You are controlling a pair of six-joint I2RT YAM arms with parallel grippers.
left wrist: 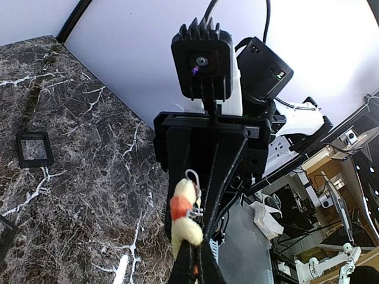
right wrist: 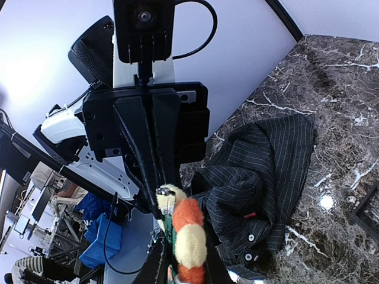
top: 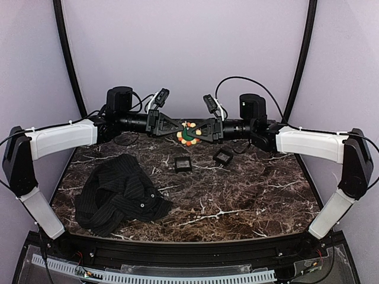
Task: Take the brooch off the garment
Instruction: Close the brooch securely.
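**Hidden or unclear.** The fingers cover much of the brooch (top: 188,135), so its centre is hard to make out. Both wrist views cut off their own fingertips at the bottom edge. The garment (top: 118,192) is crumpled, and its folds hide its cut.

**Count.** There are 2 arms, 1 brooch, 1 garment and 2 small boxes (top: 183,164) (top: 222,156). At least 2 pale buttons show on the cloth.

**Grippers.** The 2 grippers meet tip to tip, raised above the table (top: 254,195). The left gripper (top: 179,126) has its fingers pressed fully together, and their tips touch a small metal clasp (right wrist: 164,191) at the brooch's edge. Whether the clasp is pinched cannot be told. The right gripper (top: 196,135) is closed to a narrow gap, with the brooch's soft body held between its fingers.

**Position.** The brooch hangs between the 2 sets of fingertips, clear of the cloth. The garment lies well below the grippers, off to the left gripper's side and nearer the arm bases. The boxes sit on the table below the grippers.

**Materials and shapes.** The brooch is round and fuzzy, with orange and cream lobes and some green. The garment is black cloth with fine pale pinstripes. The boxes are black, square and open-centred. The table is dark marble with white veins.
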